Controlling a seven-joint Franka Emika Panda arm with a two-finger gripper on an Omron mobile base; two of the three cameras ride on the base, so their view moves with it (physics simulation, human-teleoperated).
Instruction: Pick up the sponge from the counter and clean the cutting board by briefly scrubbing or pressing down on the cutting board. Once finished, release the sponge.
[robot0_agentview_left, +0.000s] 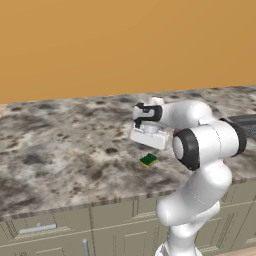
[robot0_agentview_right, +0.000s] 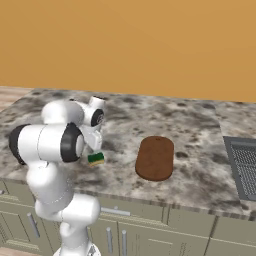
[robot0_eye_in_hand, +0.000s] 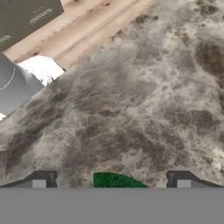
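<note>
Sponge (robot0_agentview_right: 96, 159), green top over yellow, on the mottled counter (robot0_agentview_right: 200, 165) near its front edge, directly below the gripper (robot0_eye_in_hand: 111, 180); fingers (robot0_eye_in_hand: 40, 180) spread wide, one to each side of the green top (robot0_eye_in_hand: 114, 180), clasping nothing. Cutting board (robot0_agentview_right: 155, 157), reddish-brown, flat on the same counter, apart from the sponge to its right. Dark ribbed panel (robot0_agentview_right: 243, 167) at the far right.

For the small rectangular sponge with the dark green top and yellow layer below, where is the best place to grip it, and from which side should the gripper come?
Probably from straight above, closing on two opposite side faces. The small green-and-yellow sponge lies flat on the mottled stone counter, green face up, so only its low sides offer parallel surfaces. In the hand view its green top sits between the open gripper fingertips, apart from both. The fingers must reach almost down to the counter.
</note>
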